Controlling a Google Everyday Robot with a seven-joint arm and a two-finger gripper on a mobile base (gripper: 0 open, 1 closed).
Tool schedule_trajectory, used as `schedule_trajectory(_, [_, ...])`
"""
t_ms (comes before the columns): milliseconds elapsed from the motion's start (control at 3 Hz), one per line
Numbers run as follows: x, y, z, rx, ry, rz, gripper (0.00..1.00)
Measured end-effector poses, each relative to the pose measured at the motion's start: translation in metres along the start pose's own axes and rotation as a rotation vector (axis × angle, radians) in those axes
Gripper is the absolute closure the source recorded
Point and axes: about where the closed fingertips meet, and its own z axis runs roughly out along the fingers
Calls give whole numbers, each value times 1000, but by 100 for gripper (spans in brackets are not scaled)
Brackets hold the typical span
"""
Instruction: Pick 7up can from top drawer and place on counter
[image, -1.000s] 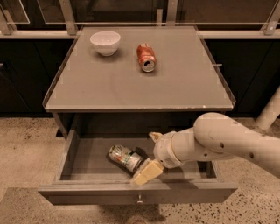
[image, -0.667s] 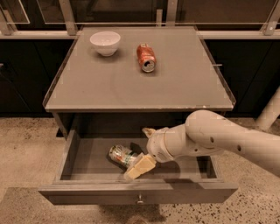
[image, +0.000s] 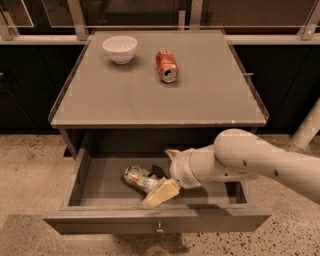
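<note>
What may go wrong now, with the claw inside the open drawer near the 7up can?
The 7up can lies on its side in the top drawer, so the open claw may push it and it may roll away. While lifting, the arm may strike the counter edge overhanging above.

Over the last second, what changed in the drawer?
The pincer slid left inside the top drawer, up against the 7up can; a grasp can't be confirmed. The can lies where it was. The red can and bowl on the counter haven't moved.
</note>
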Motion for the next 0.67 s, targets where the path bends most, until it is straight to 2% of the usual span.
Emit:
schedule_trajectory(333, [9, -6, 9, 21, -2, 41, 0])
schedule_trajectory(667, [6, -17, 25, 41, -20, 41, 0])
